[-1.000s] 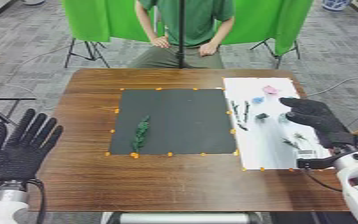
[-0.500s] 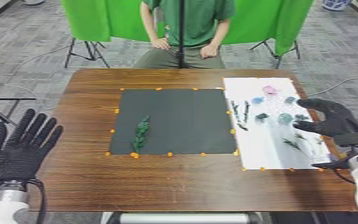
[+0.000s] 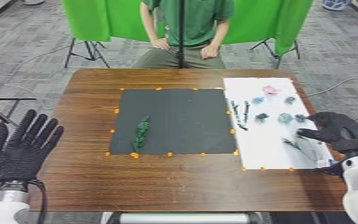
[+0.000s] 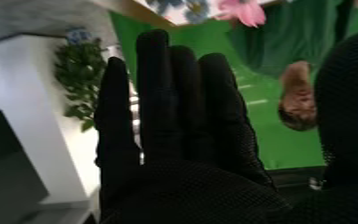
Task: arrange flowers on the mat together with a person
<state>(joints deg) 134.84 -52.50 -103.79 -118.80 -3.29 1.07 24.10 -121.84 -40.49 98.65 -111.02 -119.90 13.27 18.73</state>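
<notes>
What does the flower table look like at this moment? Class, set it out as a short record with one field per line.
Table: brown wood
Dark mat: left of the white sheet, orange marks around its edge
On the mat: one green sprig, left side
On the sheet: pink flower near the far edge, blue flower, thin dark sprigs
Left hand: beside the table's left side, fingers spread
Right hand: at the sheet's right edge, fingers partly curled

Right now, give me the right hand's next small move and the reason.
I'd probably lower the right hand and pinch the thin-stemmed sprig near it: the hand is partly open beside the white sheet, while the dark mat bears just one leafy green frond.
</notes>
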